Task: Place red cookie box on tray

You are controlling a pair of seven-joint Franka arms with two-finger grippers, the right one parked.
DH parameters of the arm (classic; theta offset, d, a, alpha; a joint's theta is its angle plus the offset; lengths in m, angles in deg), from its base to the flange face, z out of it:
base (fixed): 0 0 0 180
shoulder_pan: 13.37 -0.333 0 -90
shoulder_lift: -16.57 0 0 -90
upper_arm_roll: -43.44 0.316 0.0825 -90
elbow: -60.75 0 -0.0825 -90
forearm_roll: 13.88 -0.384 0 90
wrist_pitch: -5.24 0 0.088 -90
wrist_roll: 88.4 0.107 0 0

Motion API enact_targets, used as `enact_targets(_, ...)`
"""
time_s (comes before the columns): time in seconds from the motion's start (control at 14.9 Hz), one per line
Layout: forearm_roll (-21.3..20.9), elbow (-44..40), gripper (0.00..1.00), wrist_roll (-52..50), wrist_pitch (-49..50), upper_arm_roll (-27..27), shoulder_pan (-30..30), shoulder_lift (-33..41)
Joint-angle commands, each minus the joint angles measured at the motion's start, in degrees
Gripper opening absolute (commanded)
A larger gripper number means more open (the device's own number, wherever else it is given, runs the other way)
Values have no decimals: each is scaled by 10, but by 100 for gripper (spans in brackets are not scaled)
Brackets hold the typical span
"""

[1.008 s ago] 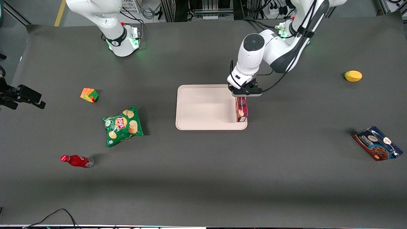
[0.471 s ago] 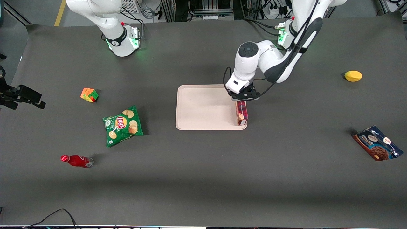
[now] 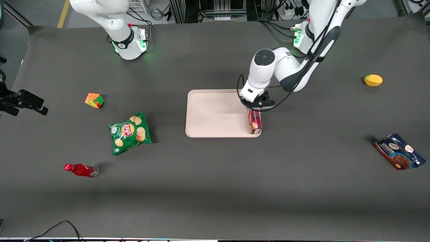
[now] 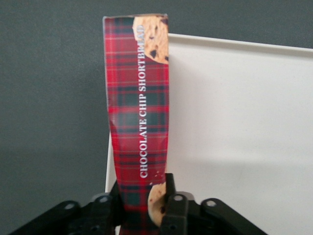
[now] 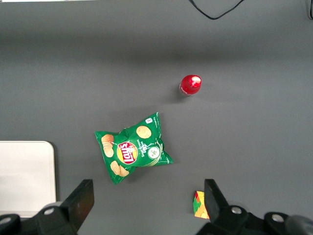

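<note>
Broadly, we see the dark grey table spread under everything, with the tray near its middle, flat and pale pinkish-beige. Next in size comes the green chip bag, lying toward the parked arm's end of the table, well apart from the tray. The blue cookie box lies toward the working arm's end.

We find the red cookie box at the tray's edge on the working arm's side, its long axis running along that edge toward the front camera. In the left wrist view the red cookie box shows its tartan side, lying along the rim where tray meets table. The gripper is over the box's end farther from the front camera, and the wrist view shows its fingers clamped on that end.

Smaller still are the red bottle, the colour cube and the yellow lemon.
</note>
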Motion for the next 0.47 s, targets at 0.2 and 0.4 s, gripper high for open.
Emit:
enact_targets(0.2, -15, -33, 100, -15, 6, 3, -1, -6)
enact_targets(0.4, -9, -89, 100, 3, 86, 0, -6, 7)
